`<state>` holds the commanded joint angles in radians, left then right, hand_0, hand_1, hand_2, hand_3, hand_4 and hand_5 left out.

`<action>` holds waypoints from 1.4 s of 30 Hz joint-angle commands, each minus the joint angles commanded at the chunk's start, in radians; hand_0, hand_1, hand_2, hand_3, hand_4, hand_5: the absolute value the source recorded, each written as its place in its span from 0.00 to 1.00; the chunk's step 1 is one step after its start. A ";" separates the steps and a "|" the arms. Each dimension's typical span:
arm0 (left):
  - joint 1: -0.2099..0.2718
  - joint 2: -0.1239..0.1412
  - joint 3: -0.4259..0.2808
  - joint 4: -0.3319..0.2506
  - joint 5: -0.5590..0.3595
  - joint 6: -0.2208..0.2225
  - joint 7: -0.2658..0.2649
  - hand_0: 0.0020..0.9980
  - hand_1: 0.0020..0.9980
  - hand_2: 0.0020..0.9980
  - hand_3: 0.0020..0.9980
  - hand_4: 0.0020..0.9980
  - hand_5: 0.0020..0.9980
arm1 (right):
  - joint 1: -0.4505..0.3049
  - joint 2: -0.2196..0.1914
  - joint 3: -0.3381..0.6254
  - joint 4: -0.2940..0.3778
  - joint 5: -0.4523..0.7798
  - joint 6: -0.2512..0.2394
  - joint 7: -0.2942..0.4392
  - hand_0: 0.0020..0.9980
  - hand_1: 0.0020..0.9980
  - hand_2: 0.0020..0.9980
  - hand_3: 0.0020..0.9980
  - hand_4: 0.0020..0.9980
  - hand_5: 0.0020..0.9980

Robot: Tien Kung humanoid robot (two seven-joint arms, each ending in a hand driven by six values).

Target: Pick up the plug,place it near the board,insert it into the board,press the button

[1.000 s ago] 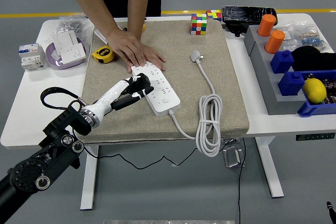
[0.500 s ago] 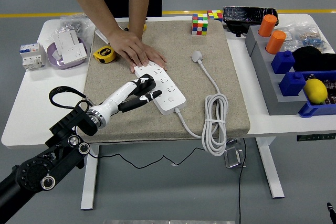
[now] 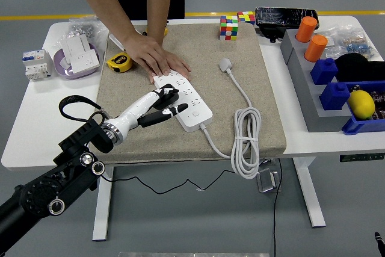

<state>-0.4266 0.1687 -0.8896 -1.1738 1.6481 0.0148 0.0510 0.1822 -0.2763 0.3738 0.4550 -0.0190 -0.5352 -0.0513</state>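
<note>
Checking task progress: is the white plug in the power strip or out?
Out. The white plug lies on the beige mat, apart from the white power strip.

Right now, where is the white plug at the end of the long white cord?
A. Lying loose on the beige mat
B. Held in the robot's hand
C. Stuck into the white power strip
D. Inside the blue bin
A. The white plug lies by itself on the beige mat, to the right of the white power strip, while the robot's left hand is at the strip and holds no plug.
</note>
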 joint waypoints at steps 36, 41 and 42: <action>-0.098 -0.018 0.058 0.064 0.019 -0.004 -0.013 1.00 0.99 0.94 0.91 1.00 1.00 | 0.010 -0.002 -0.002 0.001 0.000 -0.001 0.002 0.95 0.89 0.83 0.85 1.00 1.00; -0.106 -0.025 0.069 0.082 0.021 -0.004 -0.016 1.00 0.99 0.94 0.91 1.00 1.00 | 0.009 -0.003 -0.003 0.001 0.001 -0.001 0.002 0.95 0.89 0.83 0.85 1.00 1.00; -0.108 -0.025 0.072 0.086 0.023 -0.004 -0.017 1.00 0.99 0.94 0.91 1.00 1.00 | 0.009 -0.003 -0.004 0.001 0.001 -0.001 0.002 0.95 0.89 0.83 0.85 1.00 1.00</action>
<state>-0.5345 0.1435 -0.8171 -1.0878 1.6709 0.0105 0.0342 0.1909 -0.2794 0.3702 0.4556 -0.0183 -0.5366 -0.0497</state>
